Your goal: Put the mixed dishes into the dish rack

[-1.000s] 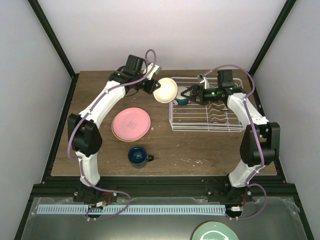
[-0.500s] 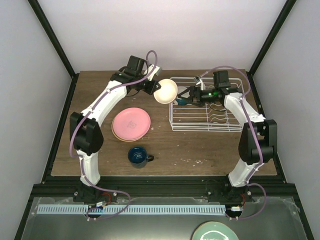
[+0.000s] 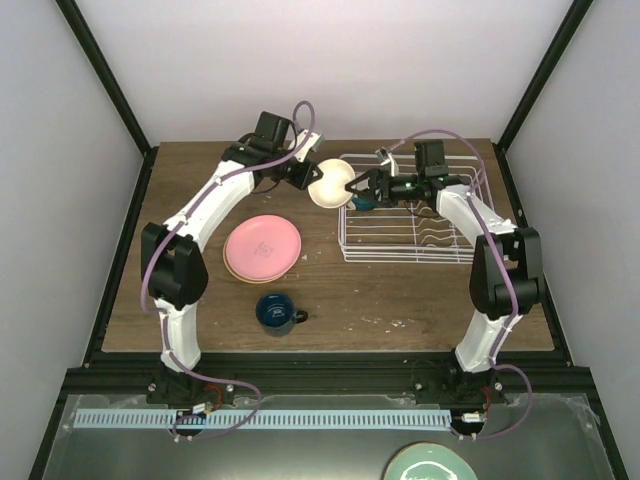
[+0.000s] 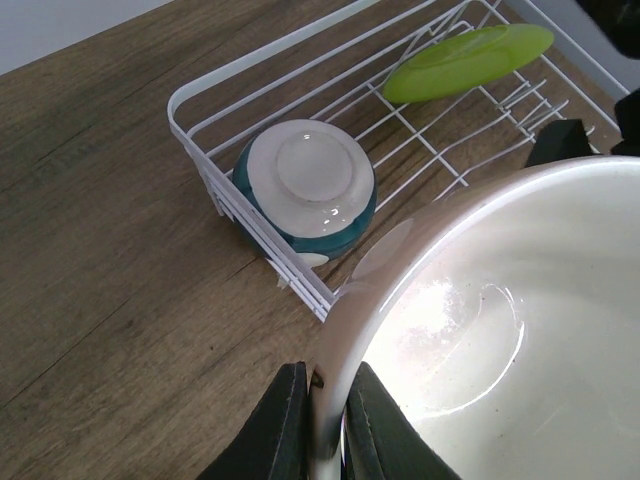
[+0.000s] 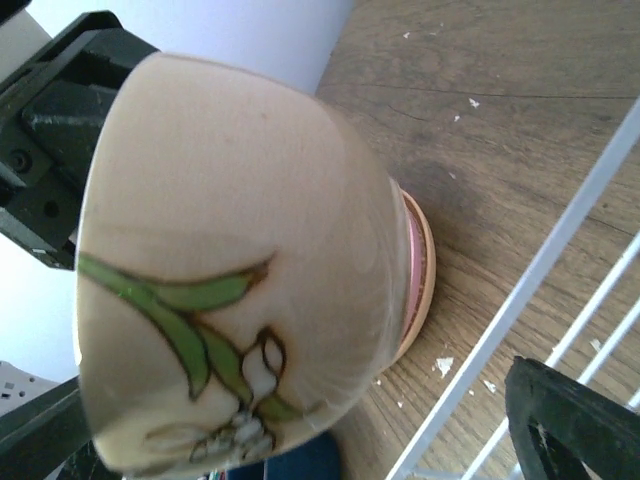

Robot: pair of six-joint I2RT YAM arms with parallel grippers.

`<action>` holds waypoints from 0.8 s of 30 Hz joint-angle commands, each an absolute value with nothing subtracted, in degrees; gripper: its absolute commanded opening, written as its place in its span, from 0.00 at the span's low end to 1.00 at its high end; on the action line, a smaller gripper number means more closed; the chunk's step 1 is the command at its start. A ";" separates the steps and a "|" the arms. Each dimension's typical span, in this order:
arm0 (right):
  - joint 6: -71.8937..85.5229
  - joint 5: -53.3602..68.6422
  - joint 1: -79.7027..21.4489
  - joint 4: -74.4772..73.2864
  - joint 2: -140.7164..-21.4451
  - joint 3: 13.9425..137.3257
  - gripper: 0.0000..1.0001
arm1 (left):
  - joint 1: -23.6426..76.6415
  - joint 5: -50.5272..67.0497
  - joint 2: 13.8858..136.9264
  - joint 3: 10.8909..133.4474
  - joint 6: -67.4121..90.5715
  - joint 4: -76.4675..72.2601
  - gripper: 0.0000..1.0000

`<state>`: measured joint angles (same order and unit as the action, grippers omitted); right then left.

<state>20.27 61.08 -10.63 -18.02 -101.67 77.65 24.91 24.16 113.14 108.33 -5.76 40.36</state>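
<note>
The cream bowl [image 3: 330, 183] was held by its rim in the narrowly closed left tool [image 4: 320, 425], above the counter [image 3: 400, 300] just outside the far left corner of the dish rack [image 3: 410, 258]. The right tool [image 3: 357, 187] was spread wide close to the bowl's outer wall, seemingly for a handover. Such a thin rim pinch could be lost if the bowl were nudged before a second grip closed. The bowl might then be dropped onto the upturned bowl [image 4: 308, 190] in the rack corner, or outside the wires.
</note>
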 commanded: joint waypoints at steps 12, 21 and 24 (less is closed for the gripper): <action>25.28 66.28 -12.76 -8.47 -106.55 81.76 0.96 | 25.14 28.80 113.06 110.74 -4.39 37.40 0.00; 26.28 69.93 -13.59 -6.72 -107.76 82.00 0.77 | 25.14 29.39 113.63 110.92 -4.21 37.18 0.00; 26.46 70.63 -13.96 -6.29 -108.11 82.07 0.77 | 25.14 29.52 113.81 110.92 -4.04 37.05 0.00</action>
<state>26.09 67.81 -12.75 -8.03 -107.42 79.75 24.99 25.67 114.08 108.31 -5.32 40.40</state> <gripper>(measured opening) 0.774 0.113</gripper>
